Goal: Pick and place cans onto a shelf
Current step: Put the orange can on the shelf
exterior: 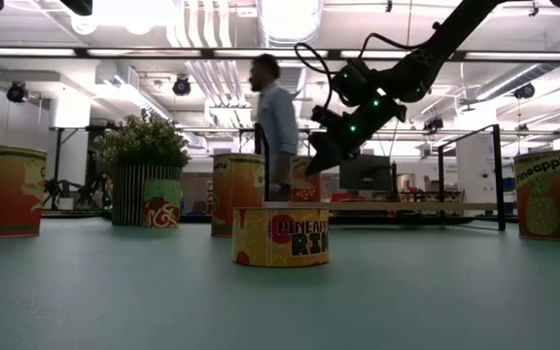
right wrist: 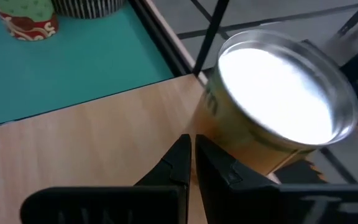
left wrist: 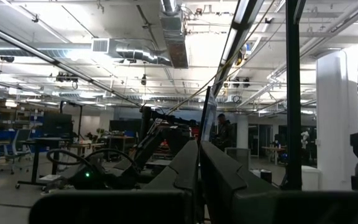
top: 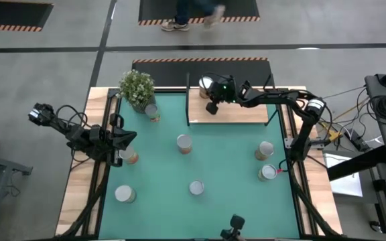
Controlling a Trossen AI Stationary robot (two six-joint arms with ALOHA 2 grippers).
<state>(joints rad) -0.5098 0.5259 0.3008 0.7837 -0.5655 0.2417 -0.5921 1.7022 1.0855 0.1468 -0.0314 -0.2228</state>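
One can (top: pixel 207 84) (right wrist: pixel 283 99), silver-topped with a yellow label, stands on its base at the far left corner of the light-wood shelf (top: pixel 241 110) (right wrist: pixel 73 149). My right gripper (top: pixel 212 108) (right wrist: pixel 191 144) is shut, hovers over the shelf board just beside that can, slants down and holds nothing. Several more cans stand upright on the green mat, among them a middle one (top: pixel 184 144) and the pineapple can (exterior: pixel 280 236). My left gripper (top: pixel 127 139) (left wrist: pixel 197 163) waits shut at the mat's left edge, tipped upward, close to a can (top: pixel 131 156).
A potted plant (top: pixel 137 88) stands at the mat's far left corner with a can (top: pixel 153 112) beside it. Two cans (top: pixel 265 150) (top: pixel 267 173) stand near the mat's right edge, two more (top: pixel 124 194) (top: pixel 196 188) near the front. A person (exterior: pixel 276 122) walks beyond the table.
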